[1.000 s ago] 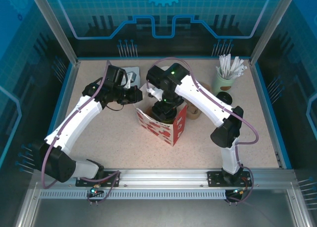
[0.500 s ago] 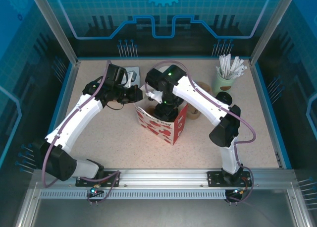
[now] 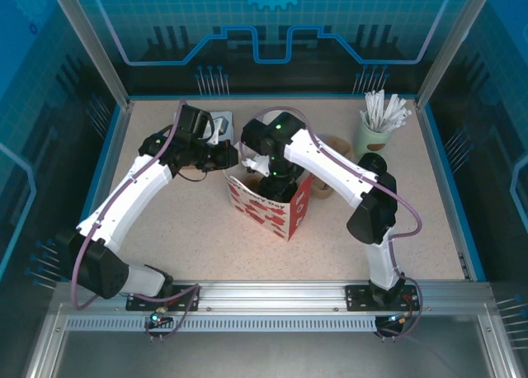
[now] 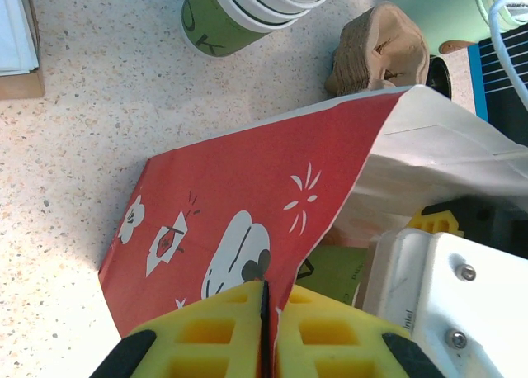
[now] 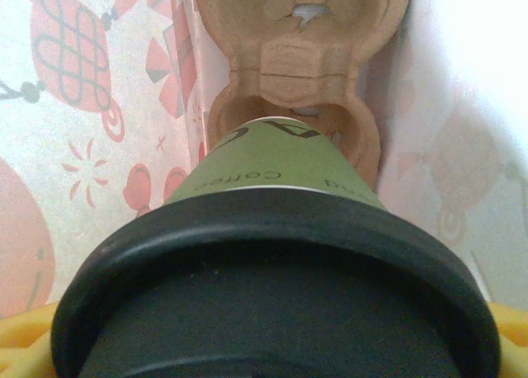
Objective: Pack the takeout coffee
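Alignment of cup over tray is what the coming move turns on. The right claw (image 3: 276, 180) reaches straight down into the open mouth of the paper bag (image 3: 287, 214), which stands on the tabletop (image 3: 198, 229) between the two arms. Its jaws stand wide and are clamped on the coffee cup (image 5: 276, 184), a green paper cup with a black lid (image 5: 272, 312), gripped just under the lid. The cup hangs upright, its long axis running down from the claw toward the bag's floor. Directly beneath its base lies a brown cardboard cup tray (image 5: 301, 73). The base lines up with the nearer ring of that tray, but I cannot tell whether it is already seated in the ring or just above it. The left claw (image 4: 266, 312) is pinched tight on the red printed wall of the bag at its left rim, holding the mouth open. Judging from this, the right arm alone has to finish: a short straight drop along the cup's axis, then release. Any sideways drift would likely catch the base on the ring's edge or tip the cup against the paper wall.
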You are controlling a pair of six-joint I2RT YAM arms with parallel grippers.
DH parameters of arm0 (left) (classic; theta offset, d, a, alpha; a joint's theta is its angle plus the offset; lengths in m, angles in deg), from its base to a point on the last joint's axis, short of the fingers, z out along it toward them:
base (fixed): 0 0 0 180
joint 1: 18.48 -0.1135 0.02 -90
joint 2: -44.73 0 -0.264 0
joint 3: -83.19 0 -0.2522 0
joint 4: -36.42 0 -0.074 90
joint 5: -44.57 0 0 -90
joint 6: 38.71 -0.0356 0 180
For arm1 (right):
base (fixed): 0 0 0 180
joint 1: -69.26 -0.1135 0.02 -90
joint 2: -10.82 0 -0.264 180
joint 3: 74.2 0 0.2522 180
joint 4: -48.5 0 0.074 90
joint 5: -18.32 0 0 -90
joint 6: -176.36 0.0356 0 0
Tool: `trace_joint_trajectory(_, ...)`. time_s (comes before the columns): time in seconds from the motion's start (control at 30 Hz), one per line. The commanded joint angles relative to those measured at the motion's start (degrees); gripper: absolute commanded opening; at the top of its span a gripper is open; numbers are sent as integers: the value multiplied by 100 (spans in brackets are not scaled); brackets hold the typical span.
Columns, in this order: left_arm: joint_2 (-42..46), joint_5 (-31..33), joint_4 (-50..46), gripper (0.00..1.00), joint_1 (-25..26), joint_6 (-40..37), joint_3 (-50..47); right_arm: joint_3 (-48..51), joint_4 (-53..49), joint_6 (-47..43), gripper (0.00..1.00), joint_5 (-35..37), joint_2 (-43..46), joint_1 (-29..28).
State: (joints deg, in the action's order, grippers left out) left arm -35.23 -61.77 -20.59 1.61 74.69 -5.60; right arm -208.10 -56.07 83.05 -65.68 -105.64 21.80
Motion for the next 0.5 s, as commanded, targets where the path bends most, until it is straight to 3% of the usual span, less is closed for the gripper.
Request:
trace_joint_trajectory(0.0,-63,-124,-80,11,38,-177,200,95,44,-162,76,28,-96,44)
trace_joint_trajectory(0.47,-150,91,-244,11,38,-279,262,690,518,-443,77,-34,119,132)
